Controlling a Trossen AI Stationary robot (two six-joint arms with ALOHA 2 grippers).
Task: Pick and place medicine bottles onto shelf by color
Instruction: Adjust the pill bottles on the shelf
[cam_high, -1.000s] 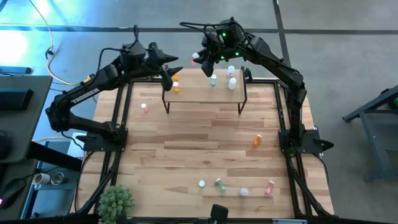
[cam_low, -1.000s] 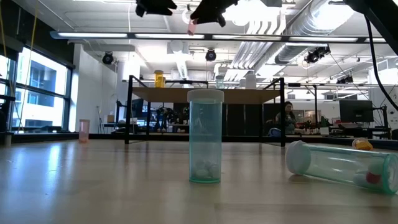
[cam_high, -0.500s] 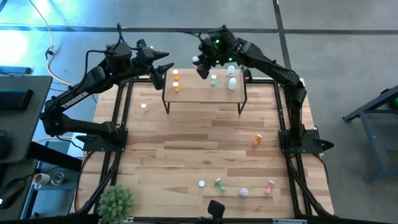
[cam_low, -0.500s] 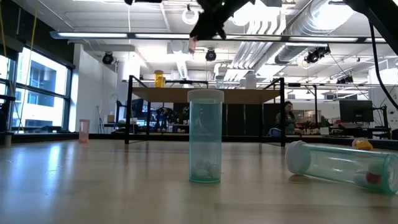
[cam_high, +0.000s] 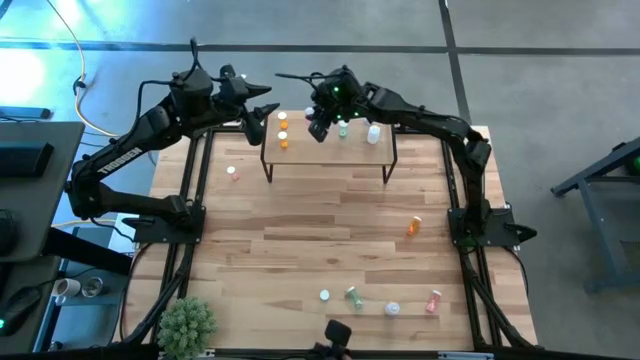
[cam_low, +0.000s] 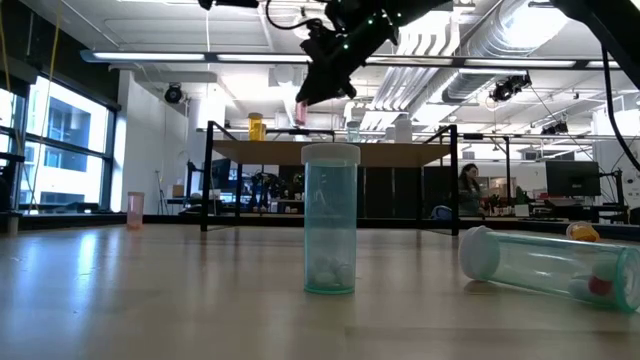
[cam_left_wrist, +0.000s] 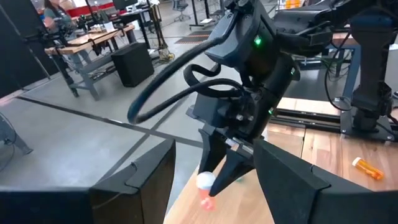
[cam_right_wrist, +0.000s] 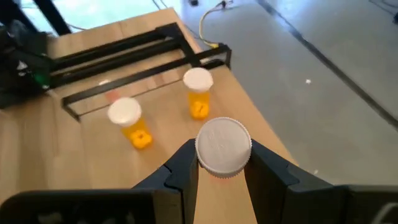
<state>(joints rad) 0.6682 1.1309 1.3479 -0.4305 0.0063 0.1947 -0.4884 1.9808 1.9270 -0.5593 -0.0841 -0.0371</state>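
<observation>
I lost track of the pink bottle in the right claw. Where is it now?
The pink bottle hangs in the right claw over the shelf, beside two orange bottles on its left part.

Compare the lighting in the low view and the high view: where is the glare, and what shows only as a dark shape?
Low view: bright ceiling lights behind leave the right pincer a near-black silhouette, while the clear upright plastic bottle on the table stays sharp. High view: even light, with a washed-out glare patch on the grey floor at far left.
</observation>
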